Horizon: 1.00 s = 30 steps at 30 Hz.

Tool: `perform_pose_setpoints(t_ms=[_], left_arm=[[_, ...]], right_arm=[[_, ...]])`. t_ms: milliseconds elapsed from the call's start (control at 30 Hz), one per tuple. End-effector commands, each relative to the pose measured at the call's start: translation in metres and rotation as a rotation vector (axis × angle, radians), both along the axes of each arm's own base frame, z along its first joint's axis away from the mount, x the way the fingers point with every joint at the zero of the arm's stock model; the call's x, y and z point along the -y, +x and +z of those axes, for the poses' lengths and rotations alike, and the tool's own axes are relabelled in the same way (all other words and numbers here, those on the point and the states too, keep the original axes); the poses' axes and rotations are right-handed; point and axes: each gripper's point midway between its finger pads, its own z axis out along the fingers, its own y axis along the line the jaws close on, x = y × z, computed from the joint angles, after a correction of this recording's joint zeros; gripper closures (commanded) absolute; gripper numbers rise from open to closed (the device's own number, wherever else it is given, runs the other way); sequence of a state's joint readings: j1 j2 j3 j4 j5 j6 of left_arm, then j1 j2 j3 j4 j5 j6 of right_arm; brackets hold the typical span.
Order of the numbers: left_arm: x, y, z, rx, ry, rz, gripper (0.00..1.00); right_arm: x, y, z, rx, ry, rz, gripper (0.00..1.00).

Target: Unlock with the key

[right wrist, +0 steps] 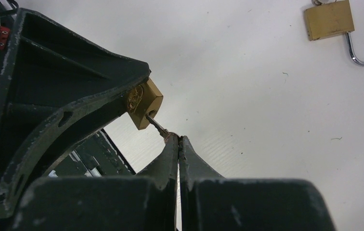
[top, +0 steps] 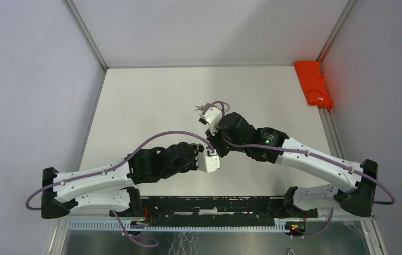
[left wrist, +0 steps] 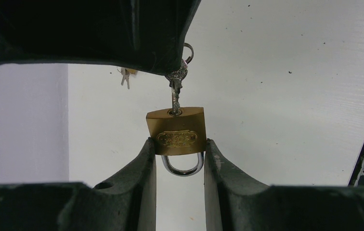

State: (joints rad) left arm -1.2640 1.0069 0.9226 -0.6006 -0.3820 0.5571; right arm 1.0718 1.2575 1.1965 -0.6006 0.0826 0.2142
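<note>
**Fig.** Unlocking, mid-task: the key is entered and the lock is not yet sprung. My left pincer is clamped part-way closed on the brass padlock. The padlock sits right between its fingertips, keyhole end pointing away from the pincer, with the shackle hanging back into the gap between the fingers. My right pincer is pinched fully together on the head of the key, whose blade slants ahead and to the left of its tips into the keyhole (how deep, I cannot tell). The turn remains, I judge, because both shackle legs sit in the body. A second padlock, already open, lies on the table well beyond my right pincer.
</note>
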Motion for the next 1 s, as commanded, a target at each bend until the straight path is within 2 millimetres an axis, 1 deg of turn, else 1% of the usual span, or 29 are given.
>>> perform_pose_setpoints(t_ms=[0, 233, 400, 667, 833, 967], left_arm=[[0.011, 0.0, 0.028, -0.011, -0.122, 0.02, 0.98], [0.014, -0.002, 0.028, -0.025, -0.123, 0.01, 0.98], [0.015, -0.003, 0.026, -0.035, -0.122, 0.006, 0.98], [0.015, -0.004, 0.025, -0.043, -0.126, 0.004, 0.98], [0.015, -0.003, 0.027, -0.035, -0.125, 0.007, 0.98], [0.014, -0.003, 0.027, -0.033, -0.128, 0.011, 0.98]], right_arm=[[0.003, 0.004, 0.008, 0.047, 0.004, -0.016, 1.0], [0.002, 0.007, 0.012, 0.069, 0.009, -0.015, 1.0], [0.001, 0.01, 0.022, 0.093, 0.04, -0.03, 1.0], [-0.004, 0.006, 0.034, 0.096, 0.085, -0.01, 1.0], [-0.011, -0.005, 0.032, 0.062, 0.117, 0.029, 1.0], [-0.013, -0.01, 0.024, 0.037, 0.128, 0.036, 1.0]])
